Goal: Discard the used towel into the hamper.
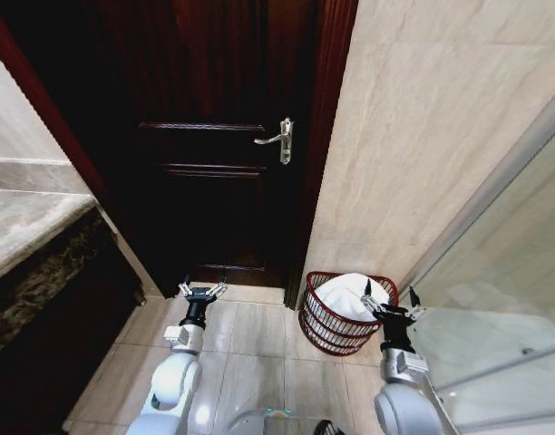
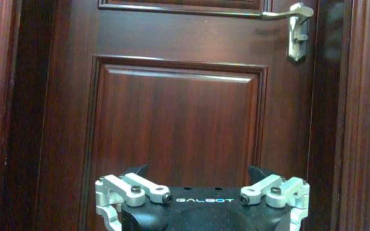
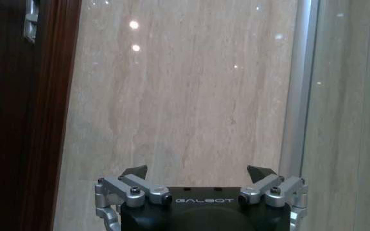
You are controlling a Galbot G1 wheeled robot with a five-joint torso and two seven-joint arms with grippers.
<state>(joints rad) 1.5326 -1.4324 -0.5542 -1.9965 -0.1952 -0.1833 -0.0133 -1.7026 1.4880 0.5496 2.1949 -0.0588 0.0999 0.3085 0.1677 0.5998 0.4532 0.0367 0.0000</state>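
A white towel point(image 1: 343, 295) is seen bundled inside the reddish-brown wire hamper point(image 1: 336, 328), set on the tiled floor point(image 1: 259, 353) between the dark wooden door point(image 1: 214, 163) and the glass partition point(image 1: 504, 299). The right gripper point(image 1: 390, 303) is held spread wide and empty at the hamper's rim. The left gripper point(image 1: 202, 291) is also spread wide, empty, facing the door.

A dark wooden door point(image 1: 214, 136) with silver handle point(image 1: 279, 140) meets beige tiled walls point(image 1: 423, 118) and floor point(image 1: 259, 362)

A white towel point(image 1: 345, 294) fills the reddish-brown hamper point(image 1: 327, 328) (open ribs) beside a dark wood-grained door point(image 1: 214, 163).
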